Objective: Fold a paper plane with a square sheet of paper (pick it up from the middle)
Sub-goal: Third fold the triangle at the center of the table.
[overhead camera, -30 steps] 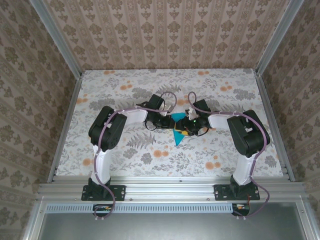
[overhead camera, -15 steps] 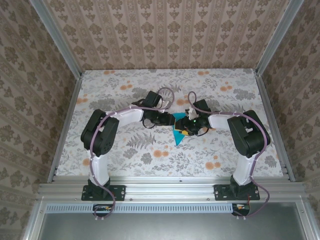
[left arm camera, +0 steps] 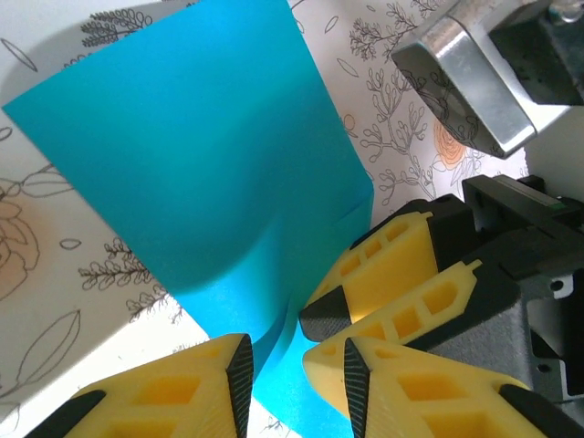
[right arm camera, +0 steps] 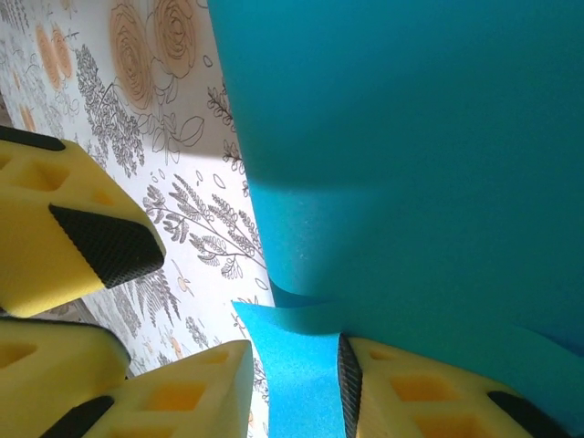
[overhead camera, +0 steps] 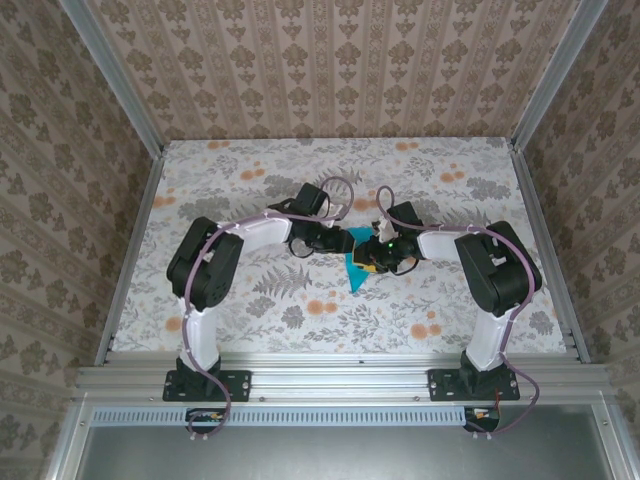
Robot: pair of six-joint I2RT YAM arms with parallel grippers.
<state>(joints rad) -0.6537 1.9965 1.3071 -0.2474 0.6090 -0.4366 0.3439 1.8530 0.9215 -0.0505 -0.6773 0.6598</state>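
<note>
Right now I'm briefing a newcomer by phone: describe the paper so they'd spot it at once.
On the flower-patterned table, look to the middle, where the left tool and the right tool meet. Curving up between them is the square sheet of paper, plain teal-blue against the printed surface.

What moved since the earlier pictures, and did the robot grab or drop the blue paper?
The left arm swung its elbow out to the left and toward the near edge. The left end effector stayed at the teal paper. The right arm, the right end effector and the paper on the table stayed put. No grab or drop can be seen.
</note>
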